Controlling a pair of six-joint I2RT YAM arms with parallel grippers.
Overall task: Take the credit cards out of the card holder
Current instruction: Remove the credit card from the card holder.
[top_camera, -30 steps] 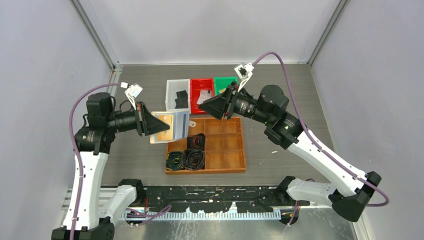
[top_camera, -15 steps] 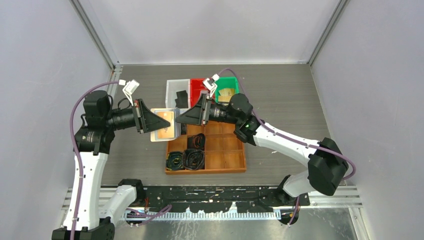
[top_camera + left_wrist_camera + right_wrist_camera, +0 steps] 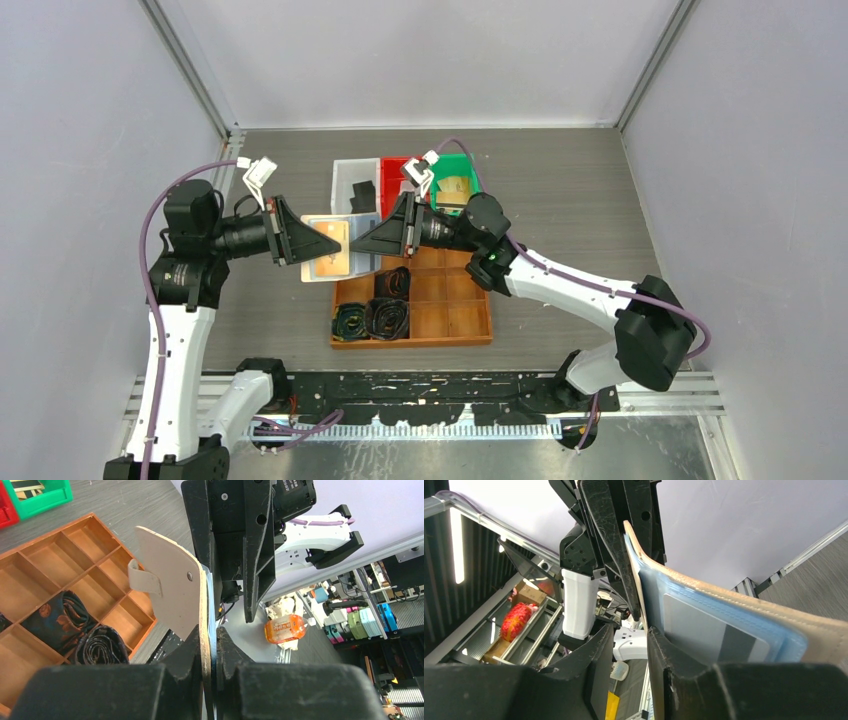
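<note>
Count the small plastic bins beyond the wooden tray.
3, side by side past the wooden tray: white bin left, red bin middle, partly hidden by the right arm, green bin right. No others visible.

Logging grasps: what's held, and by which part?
The left gripper clamps the card holder by one edge of its tan cover. For the right gripper it cannot be told.

The top view looks steeply down from above and behind onto the whole tabletop [image 3: 580, 200]. The two wrist views sit close, facing each other sideways; all three share the card holder [image 3: 330, 262].
</note>
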